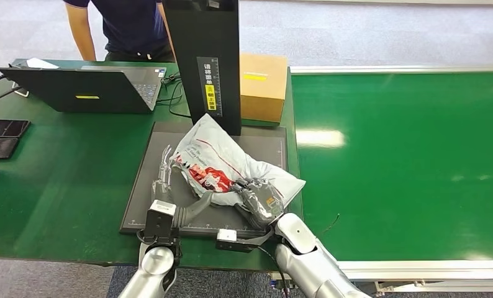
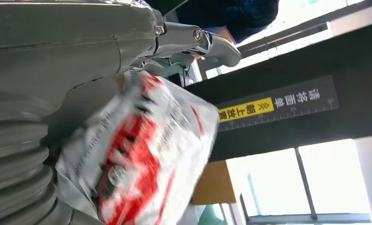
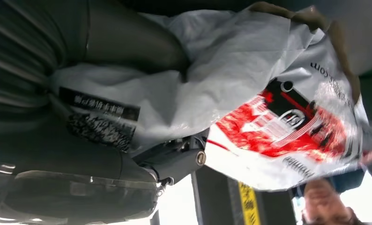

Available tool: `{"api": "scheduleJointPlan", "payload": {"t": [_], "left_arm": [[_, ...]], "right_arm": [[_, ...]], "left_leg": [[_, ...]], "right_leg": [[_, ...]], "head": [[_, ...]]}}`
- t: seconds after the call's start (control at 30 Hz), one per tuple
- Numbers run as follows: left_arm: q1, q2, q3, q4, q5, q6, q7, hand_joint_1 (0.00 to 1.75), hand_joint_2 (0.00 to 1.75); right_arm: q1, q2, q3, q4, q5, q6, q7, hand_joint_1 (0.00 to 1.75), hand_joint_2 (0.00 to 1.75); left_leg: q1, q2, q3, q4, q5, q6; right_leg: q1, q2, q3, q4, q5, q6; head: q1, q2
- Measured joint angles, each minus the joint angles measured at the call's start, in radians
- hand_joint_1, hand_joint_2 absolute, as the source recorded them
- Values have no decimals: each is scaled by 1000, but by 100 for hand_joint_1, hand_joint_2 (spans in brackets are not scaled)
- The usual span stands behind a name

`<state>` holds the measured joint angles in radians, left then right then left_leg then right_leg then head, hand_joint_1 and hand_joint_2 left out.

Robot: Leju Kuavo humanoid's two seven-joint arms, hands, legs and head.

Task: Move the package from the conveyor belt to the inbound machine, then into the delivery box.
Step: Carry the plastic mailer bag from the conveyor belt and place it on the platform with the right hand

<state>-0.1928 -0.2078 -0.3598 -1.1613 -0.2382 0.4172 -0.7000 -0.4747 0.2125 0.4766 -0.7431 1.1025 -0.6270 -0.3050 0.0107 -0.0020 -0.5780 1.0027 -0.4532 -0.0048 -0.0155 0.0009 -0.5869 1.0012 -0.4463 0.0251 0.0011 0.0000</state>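
package (image 1: 222, 162) on scanner pad (image 1: 146, 186), right half, long axis running near-right to post (image 1: 208, 62) | both hands at it: left hand (image 1: 197, 202) open at near-left edge, right hand (image 1: 259, 200) grips near-right end | box (image 1: 264, 87) far-right behind post

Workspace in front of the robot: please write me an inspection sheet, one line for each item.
Surface: green table with the dark inbound machine plate; green conveyor belt beside it.
Job's things: grey and red package lies on the plate, below the black column.
Clutter: open laptop, cardboard box, dark phones.
Hands: left hand at the package's edge, fingers spread; right hand grips the package.
Cables: black cable near the laptop.
Surroundings: a person behind the table.
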Motion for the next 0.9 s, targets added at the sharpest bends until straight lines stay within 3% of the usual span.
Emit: {"api": "scheduleJointPlan", "payload": {"t": [0.23,0.43,0.6,0.8,0.9], "left_arm": [[2,16,-29,2,22,8,0,0,175],[1,34,-60,5,61,33,0,0,175],[1,47,-86,5,86,56,0,0,175],[0,56,-103,5,90,59,0,0,175],[2,58,-106,5,92,68,0,0,175]], "right_arm": [[-10,-2,16,53,-44,-37,-11,0,175],[9,-13,1,42,-163,-73,-144,0,175],[70,-19,-69,-44,-264,-73,-301,0,175],[101,-20,-113,-97,-285,-73,-322,0,175],[136,-23,-116,-152,-429,-73,-339,0,175]], "left_leg": [[0,0,1,0,0,0],[0,0,1,0,0,0],[0,0,0,0,0,0],[0,0,0,0,0,0],[0,0,0,0,0,0]], "right_leg": [[0,0,0,0,0,0],[0,0,0,0,0,0],[0,0,0,0,0,0],[0,0,-1,0,0,0],[0,0,0,0,0,0]], "head": [[0,0],[0,0],[0,0],[0,0],[0,0]]}}
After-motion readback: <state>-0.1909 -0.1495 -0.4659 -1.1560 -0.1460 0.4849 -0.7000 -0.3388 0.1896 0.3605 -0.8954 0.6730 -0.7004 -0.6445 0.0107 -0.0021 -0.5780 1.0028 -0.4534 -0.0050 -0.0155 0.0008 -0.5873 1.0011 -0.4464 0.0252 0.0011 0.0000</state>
